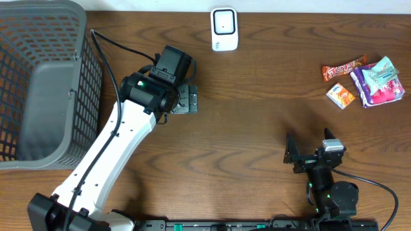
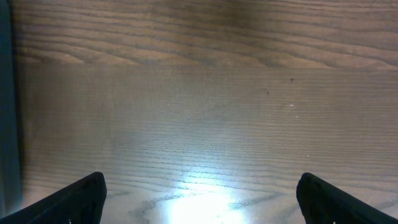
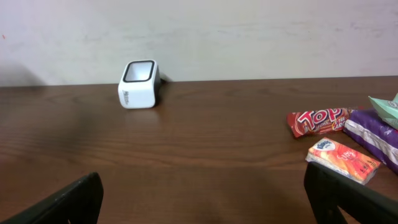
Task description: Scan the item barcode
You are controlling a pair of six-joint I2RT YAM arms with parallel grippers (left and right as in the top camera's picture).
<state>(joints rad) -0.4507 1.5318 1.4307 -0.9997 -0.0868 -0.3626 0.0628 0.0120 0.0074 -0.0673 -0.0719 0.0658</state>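
Lying flat — red candy bar (image 3: 317, 120), white lettering; left tool (image 2: 200, 190), right tool (image 3: 202, 186) spread.

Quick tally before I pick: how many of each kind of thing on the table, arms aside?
Grey plastic mesh basket: 1
White box-shaped barcode scanner: 1
Snack packs: 4 (red bar wrapper, small orange pack, purple packet, pale teal packet)
Total: 6
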